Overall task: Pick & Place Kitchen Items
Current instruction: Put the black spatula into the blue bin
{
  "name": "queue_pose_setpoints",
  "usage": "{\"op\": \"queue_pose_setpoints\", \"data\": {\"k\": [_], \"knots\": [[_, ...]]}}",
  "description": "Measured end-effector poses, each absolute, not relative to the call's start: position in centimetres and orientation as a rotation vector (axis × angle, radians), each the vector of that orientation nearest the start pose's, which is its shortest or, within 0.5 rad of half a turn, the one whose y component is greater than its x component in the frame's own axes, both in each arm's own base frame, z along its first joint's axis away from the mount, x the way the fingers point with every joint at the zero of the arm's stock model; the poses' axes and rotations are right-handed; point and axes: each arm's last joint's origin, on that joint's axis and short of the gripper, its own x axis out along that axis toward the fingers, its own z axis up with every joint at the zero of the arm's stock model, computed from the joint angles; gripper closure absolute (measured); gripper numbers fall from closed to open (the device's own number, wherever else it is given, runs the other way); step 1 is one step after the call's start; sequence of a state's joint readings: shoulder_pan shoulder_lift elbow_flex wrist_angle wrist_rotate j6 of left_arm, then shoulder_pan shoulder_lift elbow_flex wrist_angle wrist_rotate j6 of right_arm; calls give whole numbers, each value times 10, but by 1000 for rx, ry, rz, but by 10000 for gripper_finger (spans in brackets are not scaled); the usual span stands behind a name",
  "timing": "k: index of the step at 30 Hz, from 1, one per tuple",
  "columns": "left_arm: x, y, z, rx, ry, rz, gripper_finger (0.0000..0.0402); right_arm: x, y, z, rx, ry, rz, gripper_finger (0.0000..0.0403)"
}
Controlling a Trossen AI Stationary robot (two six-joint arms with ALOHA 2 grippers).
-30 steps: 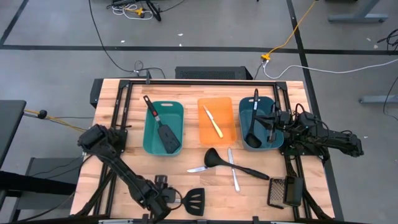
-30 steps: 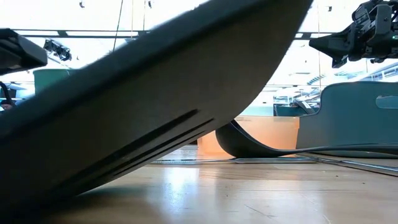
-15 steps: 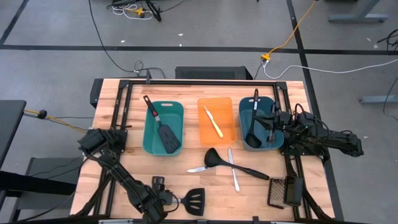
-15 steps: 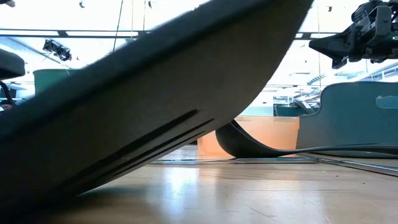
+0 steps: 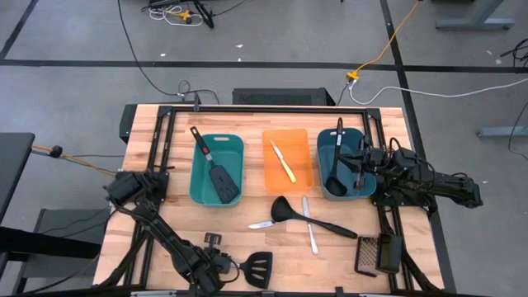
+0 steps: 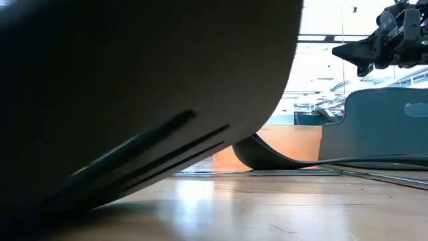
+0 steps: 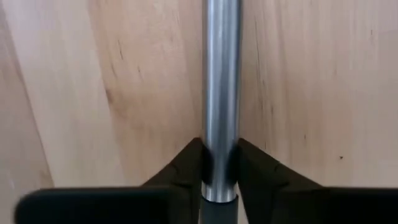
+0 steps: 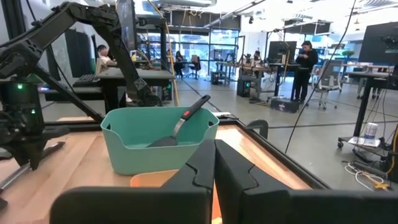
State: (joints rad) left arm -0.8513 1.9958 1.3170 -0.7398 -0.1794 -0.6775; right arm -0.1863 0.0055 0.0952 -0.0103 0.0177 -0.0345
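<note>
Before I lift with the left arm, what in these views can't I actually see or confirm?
- Low view: a dark blurred mass close to the lens hides the left part of the view.
- Left wrist view: only the silver handle between the left tool fingers shows; the spatula's head is cut off.
- High view: the left tool by the spatula is too small to judge its grip.
- High view: the right tool hides part of the blue tub.

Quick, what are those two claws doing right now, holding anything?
Left gripper: closed on the metal handle of the black slotted spatula at the table's front edge.
Right gripper: shut, empty, over the right teal tub.
</note>
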Motion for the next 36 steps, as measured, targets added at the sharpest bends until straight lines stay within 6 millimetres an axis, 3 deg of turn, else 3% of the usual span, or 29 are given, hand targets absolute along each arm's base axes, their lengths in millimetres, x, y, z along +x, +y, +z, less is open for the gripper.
{"op": "queue_pose_setpoints", "data": {"k": [9, 13, 18, 23, 27, 31, 36], "knots": [[248, -280, 164, 182, 1375, -128, 328, 89, -17, 194, -33, -77, -205, 393], [244, -274, 196, 180, 1309, -162, 328, 89, -17, 194, -33, -78, -205, 393], [233, -256, 253, 198, 1092, -165, 328, 89, -17, 195, -34, -82, -205, 393], [214, -224, 315, 262, 817, -108, 328, 89, -17, 195, -34, -86, -205, 393], [192, -192, 344, 307, 655, -58, 328, 89, -17, 195, -26, -87, -205, 393], [172, -155, 347, 262, 536, -35, 328, 89, -17, 196, -26, -90, -204, 393], [144, -103, 327, 135, 429, 2, 328, 89, -17, 196, -26, -94, -205, 393]]}}
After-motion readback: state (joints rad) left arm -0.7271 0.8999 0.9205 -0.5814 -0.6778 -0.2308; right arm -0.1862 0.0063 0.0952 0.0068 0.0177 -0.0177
